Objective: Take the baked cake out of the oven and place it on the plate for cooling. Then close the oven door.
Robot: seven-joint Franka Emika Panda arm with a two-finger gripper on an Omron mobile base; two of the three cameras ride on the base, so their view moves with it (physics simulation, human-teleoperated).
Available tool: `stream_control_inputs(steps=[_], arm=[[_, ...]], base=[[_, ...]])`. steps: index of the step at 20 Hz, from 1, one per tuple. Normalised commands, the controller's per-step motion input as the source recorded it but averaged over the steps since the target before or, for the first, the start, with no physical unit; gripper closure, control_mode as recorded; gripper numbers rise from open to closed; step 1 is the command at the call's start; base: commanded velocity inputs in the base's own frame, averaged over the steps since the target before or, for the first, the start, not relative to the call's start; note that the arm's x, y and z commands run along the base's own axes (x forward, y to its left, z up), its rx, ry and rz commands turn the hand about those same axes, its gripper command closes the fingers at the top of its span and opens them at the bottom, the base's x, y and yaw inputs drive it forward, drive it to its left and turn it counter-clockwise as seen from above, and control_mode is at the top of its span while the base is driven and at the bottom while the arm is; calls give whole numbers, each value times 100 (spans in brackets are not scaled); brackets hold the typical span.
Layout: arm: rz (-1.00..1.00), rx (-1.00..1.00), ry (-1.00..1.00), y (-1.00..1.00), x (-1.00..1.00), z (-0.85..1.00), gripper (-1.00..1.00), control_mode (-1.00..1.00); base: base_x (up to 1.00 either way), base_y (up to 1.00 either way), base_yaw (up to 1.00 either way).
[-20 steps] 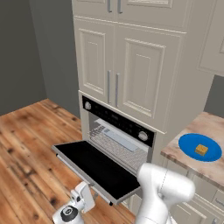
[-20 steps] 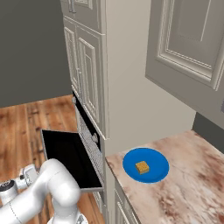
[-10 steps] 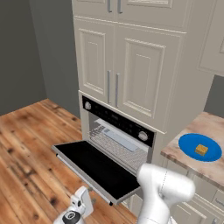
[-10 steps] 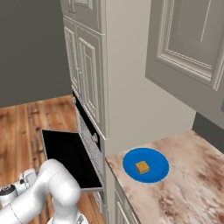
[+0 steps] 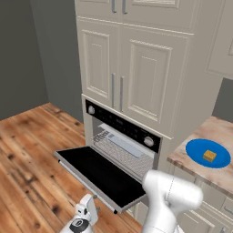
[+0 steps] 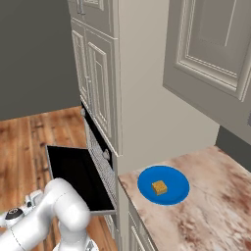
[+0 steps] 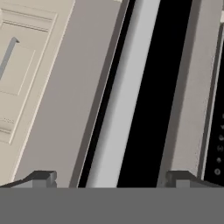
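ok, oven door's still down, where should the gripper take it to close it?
Grip the long silver bar handle along the free front edge of the oven door, coming from below. The door lies flat and open, and the open gripper already straddles the bar.

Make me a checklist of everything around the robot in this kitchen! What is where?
Surface: marbled counter to the right of the oven; wooden floor below.
Job's things: cake sits on the blue plate; oven with its wire rack showing; oven door hangs open, flat.
Clutter: nothing seen.
Tool: the tool is open, low beneath the door, with the door's silver handle between its tips.
Cables: nothing seen.
Surroundings: cream cabinets, grey wall.
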Motion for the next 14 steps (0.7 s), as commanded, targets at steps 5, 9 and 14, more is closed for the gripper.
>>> stream_control_inputs(steps=[5,9,14], arm=[[-4,-14,-12,9,33,-56,-100,-100],[-6,-16,-13,10,32,-55,-100,-100],[-8,-17,-13,10,31,-49,-100,-100]], base=[[0,0,0],[0,0,0],[0,0,0]])
